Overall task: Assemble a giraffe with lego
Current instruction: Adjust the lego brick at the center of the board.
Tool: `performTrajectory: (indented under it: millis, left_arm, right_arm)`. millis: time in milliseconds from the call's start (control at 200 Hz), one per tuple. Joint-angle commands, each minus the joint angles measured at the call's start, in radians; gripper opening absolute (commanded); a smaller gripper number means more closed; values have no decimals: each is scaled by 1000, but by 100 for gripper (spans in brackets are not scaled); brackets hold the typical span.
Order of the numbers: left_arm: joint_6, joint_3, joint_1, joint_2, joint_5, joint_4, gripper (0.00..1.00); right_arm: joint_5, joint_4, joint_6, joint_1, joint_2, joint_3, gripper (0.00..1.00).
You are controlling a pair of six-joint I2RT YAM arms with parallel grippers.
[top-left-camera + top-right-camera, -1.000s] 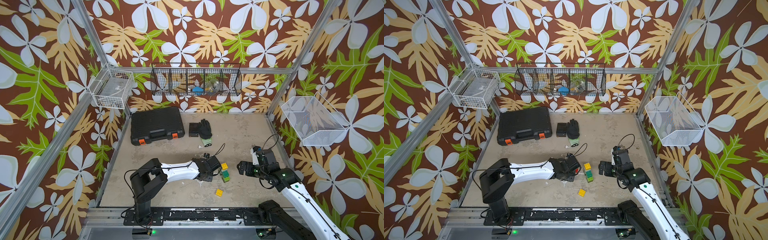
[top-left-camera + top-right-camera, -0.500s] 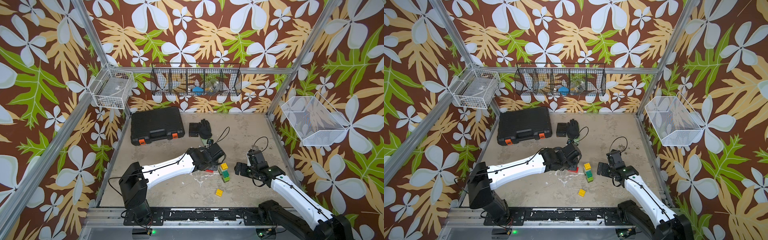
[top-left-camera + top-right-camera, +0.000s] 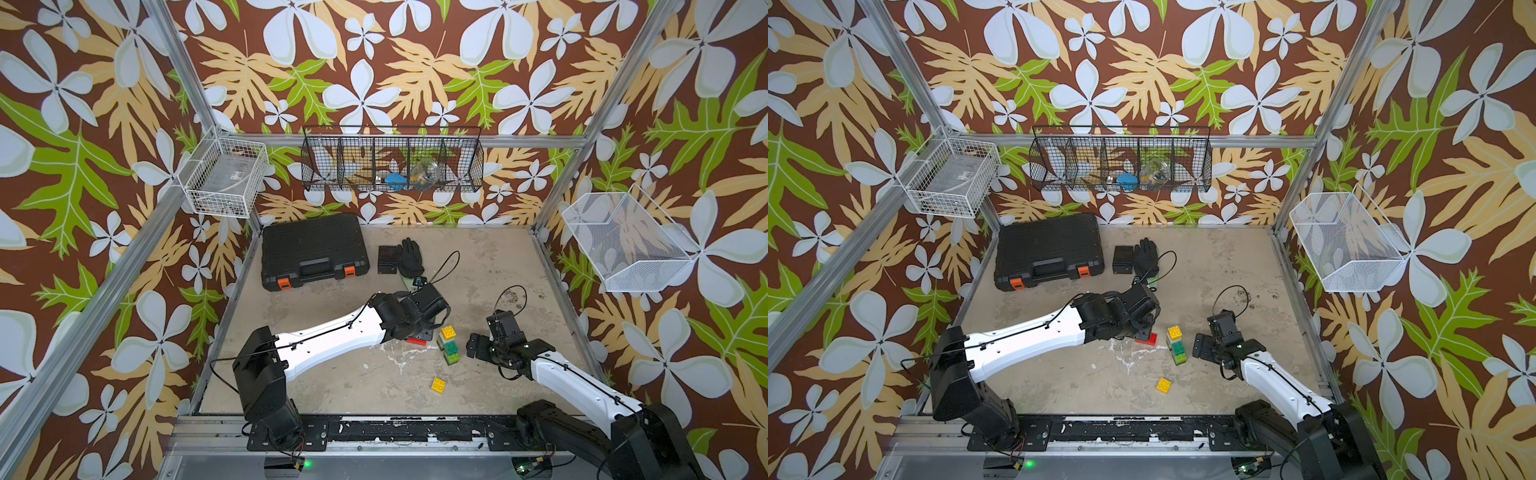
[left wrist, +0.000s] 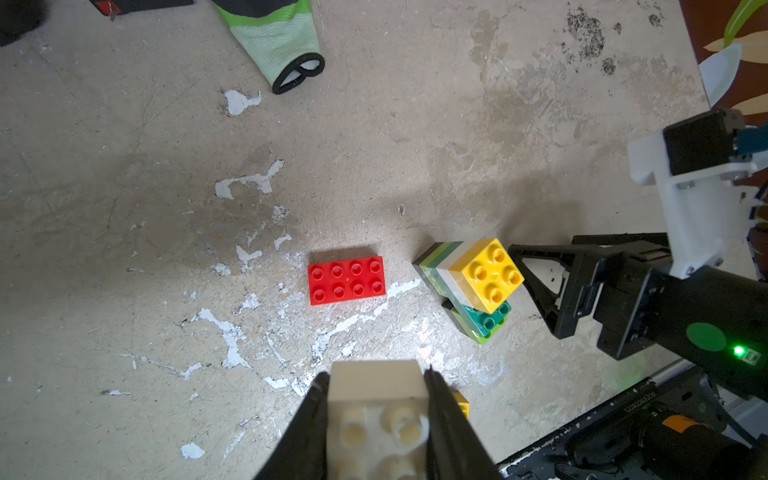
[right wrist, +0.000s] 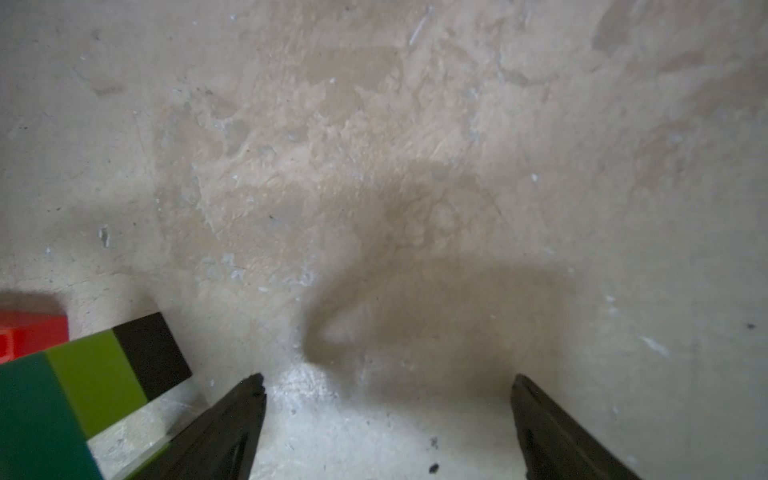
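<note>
A partly built giraffe (image 3: 449, 345) (image 3: 1176, 345) stands mid-table: black and lime legs, dark green body, white brick, yellow brick on top (image 4: 487, 274). A red lego brick (image 4: 346, 280) (image 3: 415, 341) lies flat just left of it. A loose yellow brick (image 3: 437, 385) (image 3: 1164, 385) lies nearer the front edge. My left gripper (image 4: 376, 386) is shut on a white brick (image 4: 376, 397), held above the floor near the red brick. My right gripper (image 5: 386, 386) (image 3: 473, 348) stands open and empty, low, just right of the giraffe, whose legs (image 5: 120, 365) show beside one finger.
A black tool case (image 3: 313, 249) lies at the back left. A small black box (image 3: 387, 258) and a black-and-green glove (image 3: 409, 259) sit behind the left wrist. Wire baskets hang on the walls. The front rail (image 3: 395, 432) borders the table.
The left arm has stretched out and its wrist has moved back a little, the white brick still held. The right gripper has come down beside the giraffe, its jaws slightly narrower.
</note>
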Motion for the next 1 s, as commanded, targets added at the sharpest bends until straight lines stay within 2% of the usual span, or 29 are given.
performTrajectory:
  millis: [0, 180, 631, 811, 996]
  left_arm:
    - [26, -1, 12, -10, 7, 8, 0]
    - [45, 15, 23, -14, 11, 6, 0]
    - [67, 50, 44, 15, 58, 24, 0]
    - [79, 107, 41, 68, 98, 24, 0]
    - [92, 226, -2, 179, 113, -14, 0]
  right_arm:
    - [-53, -11, 77, 47, 20, -17, 94]
    - [-55, 5, 116, 84, 46, -25, 94]
    - [-58, -33, 217, 165, -39, -65, 93]
    - [-1, -134, 228, 165, -165, -35, 94]
    - [87, -252, 215, 162, -354, 46, 95]
